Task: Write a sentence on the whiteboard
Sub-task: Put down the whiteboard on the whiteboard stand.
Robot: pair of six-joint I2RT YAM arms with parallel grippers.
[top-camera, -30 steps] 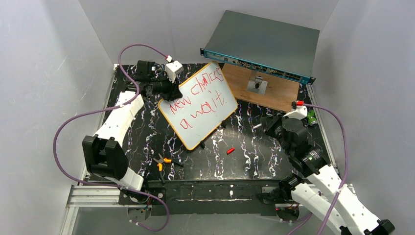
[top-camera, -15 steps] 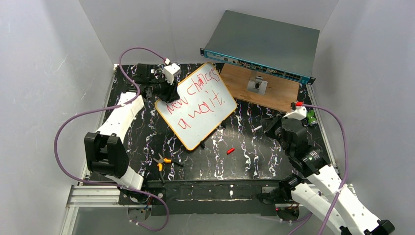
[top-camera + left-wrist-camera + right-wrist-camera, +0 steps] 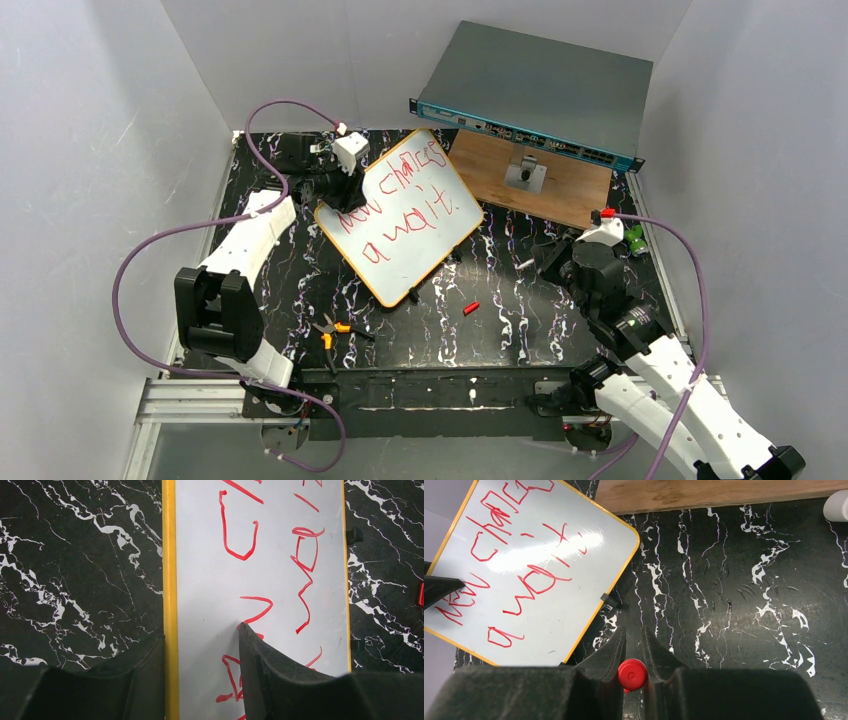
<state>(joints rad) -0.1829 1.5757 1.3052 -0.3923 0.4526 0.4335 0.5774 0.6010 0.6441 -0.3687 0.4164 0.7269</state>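
Observation:
The whiteboard (image 3: 400, 215) lies tilted on the black marble table, orange-rimmed, with black clip feet. The sentence (image 3: 405, 195) is red scrawl in two lines, reading about "new chances / await". My left gripper (image 3: 335, 192) is at the board's left corner. In the left wrist view it (image 3: 200, 632) is open. One finger is above the table outside the orange rim (image 3: 170, 580), the other stands on the white surface by the red letters. My right gripper (image 3: 552, 260) hovers right of the board. It (image 3: 634, 632) is shut on a red marker (image 3: 632, 674), and the whiteboard (image 3: 539, 555) is ahead to its left.
A red cap (image 3: 471, 307) lies below the board's right corner. Orange-handled pliers (image 3: 330, 330) lie near the front left. A brown wooden board (image 3: 560, 185) with a metal fitting (image 3: 525, 174) sits at the back right. A grey rack unit (image 3: 540, 90) leans behind it.
The left gripper's jaws have spread apart at the board's corner. The whiteboard has shifted a little to the left. The right gripper still holds the marker and has barely moved.

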